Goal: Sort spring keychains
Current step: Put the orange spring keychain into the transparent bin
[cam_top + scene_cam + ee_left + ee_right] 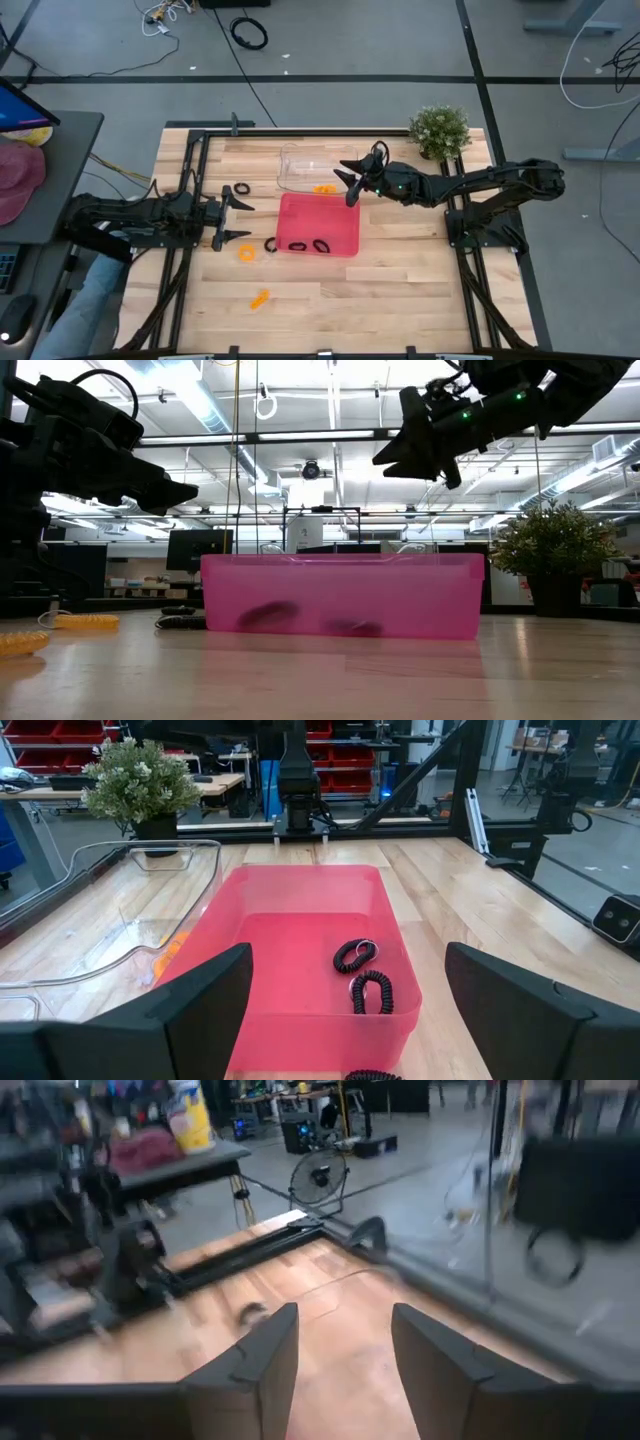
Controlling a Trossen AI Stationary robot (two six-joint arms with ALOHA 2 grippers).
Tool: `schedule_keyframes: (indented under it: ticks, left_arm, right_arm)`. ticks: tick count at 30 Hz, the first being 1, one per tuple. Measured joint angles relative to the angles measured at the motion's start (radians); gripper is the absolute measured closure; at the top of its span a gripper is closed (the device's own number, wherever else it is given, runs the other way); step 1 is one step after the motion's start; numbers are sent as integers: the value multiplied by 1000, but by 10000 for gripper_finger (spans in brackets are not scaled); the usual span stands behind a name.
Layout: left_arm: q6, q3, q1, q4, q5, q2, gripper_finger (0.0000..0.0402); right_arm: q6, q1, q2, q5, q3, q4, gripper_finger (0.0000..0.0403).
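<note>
Two black spring keychains [353, 955] [372, 992] lie on the floor of the pink tray [335, 215]. An orange one [324, 188] lies in the clear tray [300, 160]. On the table to the left of the pink tray lie a black one [270, 245], an orange one [247, 253] and another black one [242, 189]. A further orange one [260, 298] lies nearer the near edge. My left gripper [243, 219] is open and empty, level at the pink tray's left end. My right gripper [347, 182] is open and empty, raised over the seam between both trays.
A potted plant [440, 130] stands at the table's far right corner. In the low view the pink tray's wall [340, 595] hides part of the table behind it. Bare wood stretches along the near edge and right of the pink tray.
</note>
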Motion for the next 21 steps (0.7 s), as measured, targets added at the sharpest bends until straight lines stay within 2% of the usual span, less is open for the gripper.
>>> schedule_keyframes:
  ticks: [3, 5, 9, 14, 16, 21]
  left_arm:
    - [0, 0, 0, 0, 0, 0, 65]
    - [0, 0, 0, 0, 0, 0, 65]
    - [0, 0, 0, 0, 0, 0, 65]
    - [0, 0, 0, 0, 0, 0, 65]
    - [0, 0, 0, 0, 0, 0, 65]
    - [0, 0, 0, 0, 0, 0, 65]
  right_arm:
    - [201, 19, 0, -46, 1, -71, 236]
    - [228, 36, 0, -102, 1, -73, 236]
    - [137, 122, 0, -123, 1, -59, 236]
    - [28, 240, 0, 40, 1, -14, 236]
    - [-14, 271, -4, 72, 1, -2, 236]
    - [-89, 296, -6, -63, -18, 39, 236]
